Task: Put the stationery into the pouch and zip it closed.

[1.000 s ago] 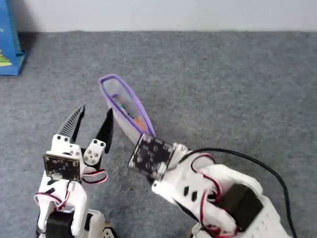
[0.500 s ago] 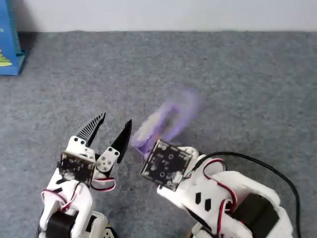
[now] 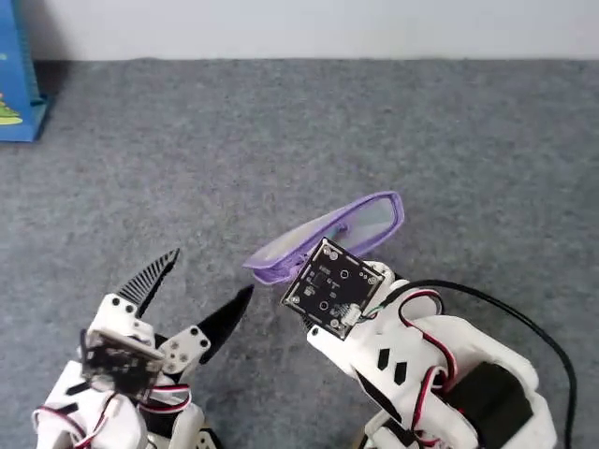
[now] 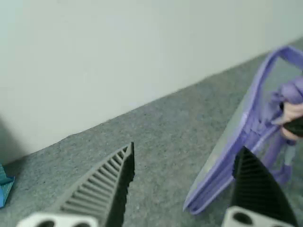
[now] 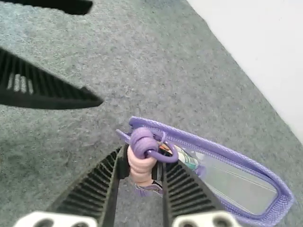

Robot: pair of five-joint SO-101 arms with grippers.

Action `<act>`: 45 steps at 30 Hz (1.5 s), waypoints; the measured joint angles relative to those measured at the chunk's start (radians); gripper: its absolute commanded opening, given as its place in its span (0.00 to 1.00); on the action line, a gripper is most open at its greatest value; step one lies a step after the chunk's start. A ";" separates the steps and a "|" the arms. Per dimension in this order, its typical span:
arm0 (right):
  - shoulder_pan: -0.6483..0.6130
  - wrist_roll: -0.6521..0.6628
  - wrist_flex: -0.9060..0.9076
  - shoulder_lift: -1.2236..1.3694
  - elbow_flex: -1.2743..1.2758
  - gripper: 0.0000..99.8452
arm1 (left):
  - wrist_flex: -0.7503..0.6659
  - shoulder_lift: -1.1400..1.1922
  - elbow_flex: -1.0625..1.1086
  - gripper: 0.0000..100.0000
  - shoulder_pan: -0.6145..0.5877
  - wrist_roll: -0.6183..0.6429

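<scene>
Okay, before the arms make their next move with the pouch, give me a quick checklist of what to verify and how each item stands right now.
1. Grip: right end effector shut on the pull: ok.
2. Second hold: left end effector on the pouch: not ok; it is open and holds nothing.
3. Contents: stationery inside the pouch: ok.
4. Pouch closed all the way: cannot tell.

Grey carpet [image 3: 281, 131] meets a pale wall [image 3: 309, 28], with a blue box [image 3: 17, 84] at the edge.
</scene>
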 measured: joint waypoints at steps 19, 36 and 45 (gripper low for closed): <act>0.000 0.002 0.000 -0.003 0.000 0.01 | -0.321 0.002 0.321 0.28 0.232 -0.060; 0.002 0.002 0.003 -0.049 0.000 0.01 | -0.434 0.002 0.407 0.11 0.316 -0.060; 0.002 -0.026 -0.008 -0.055 0.000 0.01 | -0.459 0.002 0.419 0.08 0.377 -0.060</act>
